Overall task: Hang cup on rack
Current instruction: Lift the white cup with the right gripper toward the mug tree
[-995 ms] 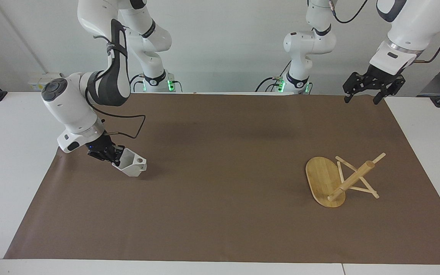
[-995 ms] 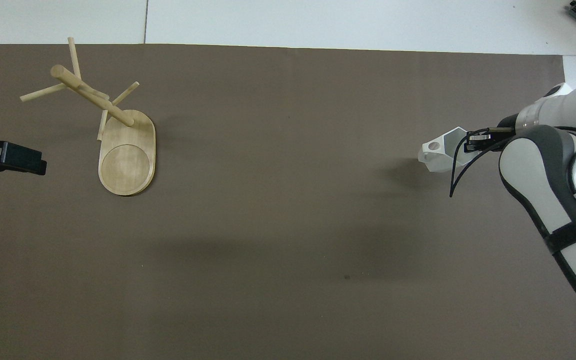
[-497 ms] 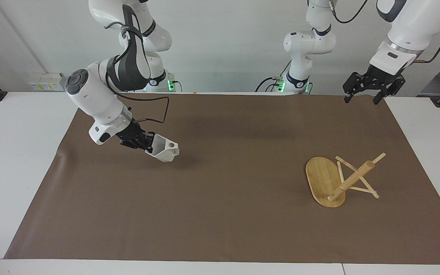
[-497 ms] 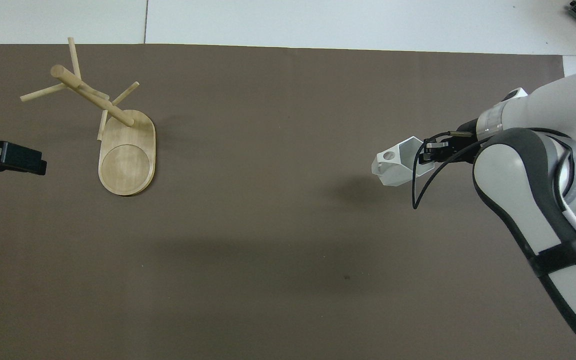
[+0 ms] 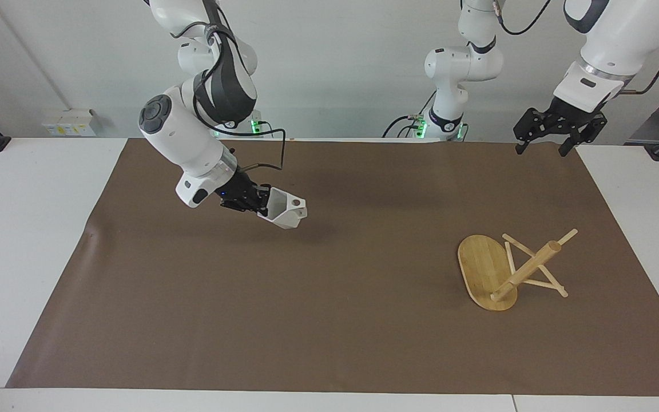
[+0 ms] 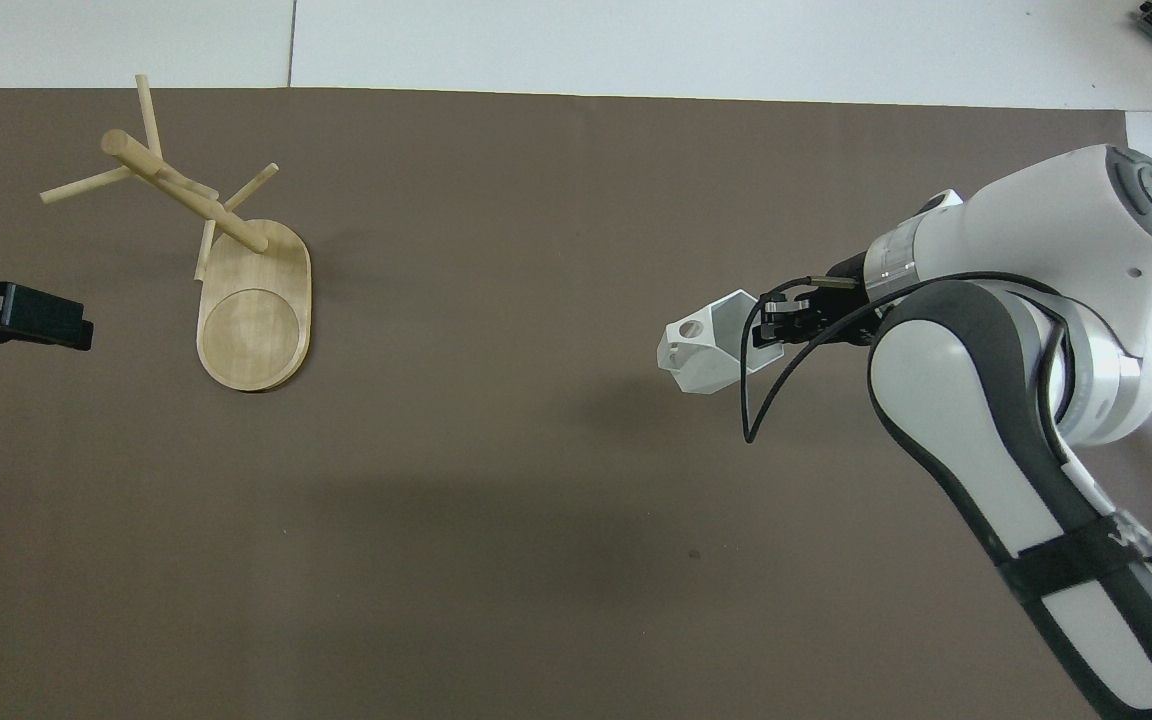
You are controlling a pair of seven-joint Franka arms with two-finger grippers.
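My right gripper [image 5: 256, 202] is shut on the rim of the white faceted cup [image 5: 285, 212] and holds it tilted in the air over the mat, toward the right arm's end. The cup's handle with its round hole points toward the rack; cup [image 6: 704, 350] and right gripper [image 6: 772, 327] also show in the overhead view. The bamboo rack [image 5: 507, 269] stands upright on the mat at the left arm's end, resting on its oval base, pegs in the air; it also shows in the overhead view [image 6: 236, 270]. My left gripper [image 5: 542, 146] waits open and empty in the air over the mat's corner; it shows in the overhead view too [image 6: 16, 315].
A brown mat [image 5: 329, 320] covers most of the white table [image 5: 15, 229]. Nothing else lies on it between the cup and the rack.
My right gripper has lifted the cup and carried it toward the middle of the mat, closer to the rack. The left arm and the rack have not moved.
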